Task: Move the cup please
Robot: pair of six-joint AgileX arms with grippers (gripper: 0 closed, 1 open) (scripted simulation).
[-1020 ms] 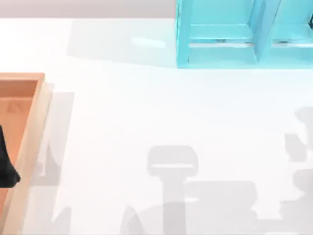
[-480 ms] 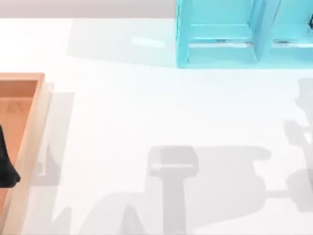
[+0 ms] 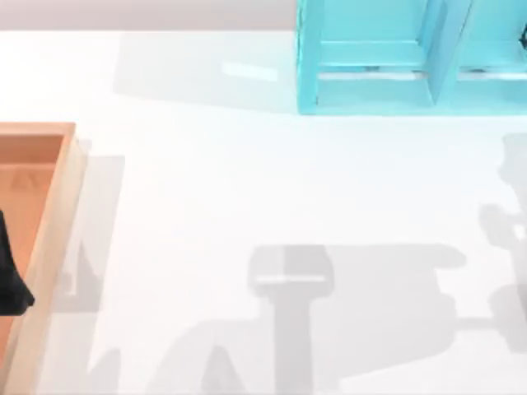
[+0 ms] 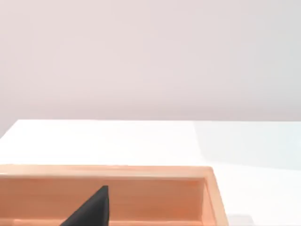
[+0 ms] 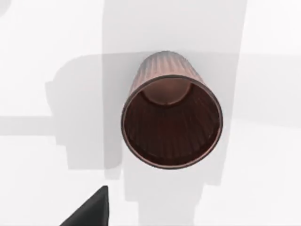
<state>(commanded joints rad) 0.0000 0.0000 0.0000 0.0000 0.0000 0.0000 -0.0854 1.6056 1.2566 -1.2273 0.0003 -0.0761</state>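
Note:
The cup (image 5: 171,120) is a brown ribbed tumbler standing upright on the white table (image 5: 268,188), empty, its open mouth facing the right wrist camera. A dark part of my right gripper (image 5: 89,209) juts in at the picture's edge, below the cup and off to one side, apart from it. A dark part of my left gripper (image 3: 10,276) hangs over the wooden tray (image 3: 51,239) at the table's left edge, and the left wrist view shows the left gripper (image 4: 89,209) above the tray's rim (image 4: 117,172).
A cyan shelf unit (image 3: 370,58) with open compartments stands at the back right. The wooden tray takes up the left edge. Grey arm shadows (image 3: 354,304) lie across the lower middle and right of the white table.
The arm shadows at the lower right have spread and shifted rightward over the second, mostly in the first half. The left gripper's dark part has stayed where it was.

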